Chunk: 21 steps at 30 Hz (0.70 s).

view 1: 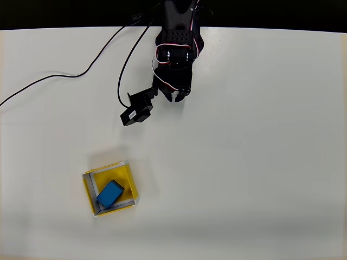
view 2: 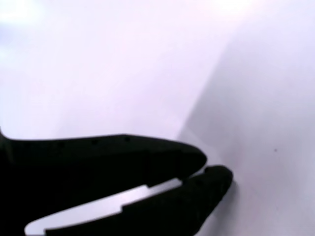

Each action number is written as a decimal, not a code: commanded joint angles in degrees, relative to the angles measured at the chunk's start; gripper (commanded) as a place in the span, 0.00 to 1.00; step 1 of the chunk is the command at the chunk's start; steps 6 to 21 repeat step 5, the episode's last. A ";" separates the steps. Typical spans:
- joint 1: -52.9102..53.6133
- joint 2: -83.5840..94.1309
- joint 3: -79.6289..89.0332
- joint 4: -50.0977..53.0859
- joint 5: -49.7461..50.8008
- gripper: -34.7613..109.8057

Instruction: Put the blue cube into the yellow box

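Note:
The blue cube lies inside the yellow box, a shallow tray with pale rim edges at the lower left of the white table in the overhead view. My black gripper hangs near the table's far edge, well up and to the right of the box, with nothing in it. In the wrist view the two black fingers meet at their tips, so my gripper is shut over bare white table.
A black cable runs across the upper left of the table toward the arm base. The wrist camera block sticks out left of the gripper. The table's far edge borders dark background.

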 commanded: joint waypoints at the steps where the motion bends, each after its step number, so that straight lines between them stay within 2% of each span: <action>1: -0.44 1.49 1.58 0.44 -0.18 0.26; 21: -0.44 1.49 1.58 0.44 -0.18 0.26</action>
